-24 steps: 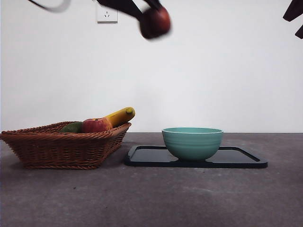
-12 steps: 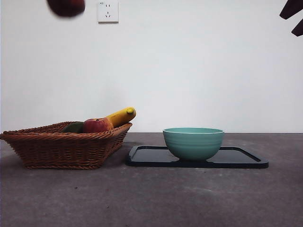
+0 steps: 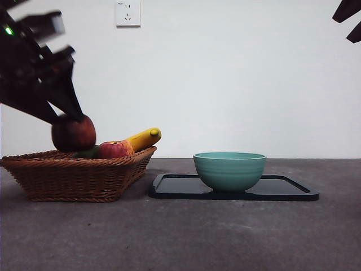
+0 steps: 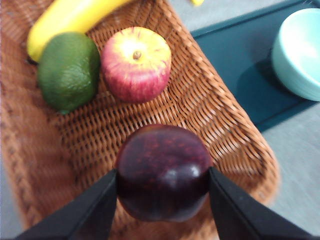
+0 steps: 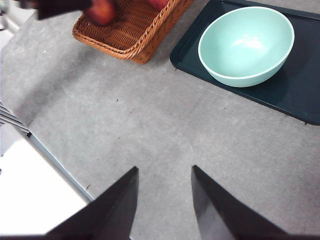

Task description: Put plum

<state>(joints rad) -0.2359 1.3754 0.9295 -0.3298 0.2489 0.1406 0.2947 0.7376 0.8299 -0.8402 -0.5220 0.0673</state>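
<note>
The plum [image 4: 163,171] [image 3: 74,134] is round, glossy and dark maroon. My left gripper [image 4: 163,187] [image 3: 66,117] is shut on it and holds it just above the wicker basket [image 3: 79,176] [image 4: 210,107], over the basket's near left part. In the right wrist view the plum [image 5: 101,11] shows blurred at the basket's [image 5: 132,35] far end. My right gripper [image 5: 164,200] is open and holds nothing, high above the bare table; it shows only as a black tip [image 3: 350,20] at the top right corner of the front view.
Inside the basket lie a red-and-yellow apple [image 4: 136,63] [image 3: 114,149], a green fruit [image 4: 68,70] [image 3: 87,152] and a banana [image 4: 70,17] [image 3: 144,138]. To its right a teal bowl [image 3: 229,170] [image 5: 246,45] stands on a dark tray [image 3: 287,191] [image 5: 300,95].
The left arm has swung left from above the table's middle and come down with the plum, from the picture's top edge to just over the basket. The right arm has stayed still.
</note>
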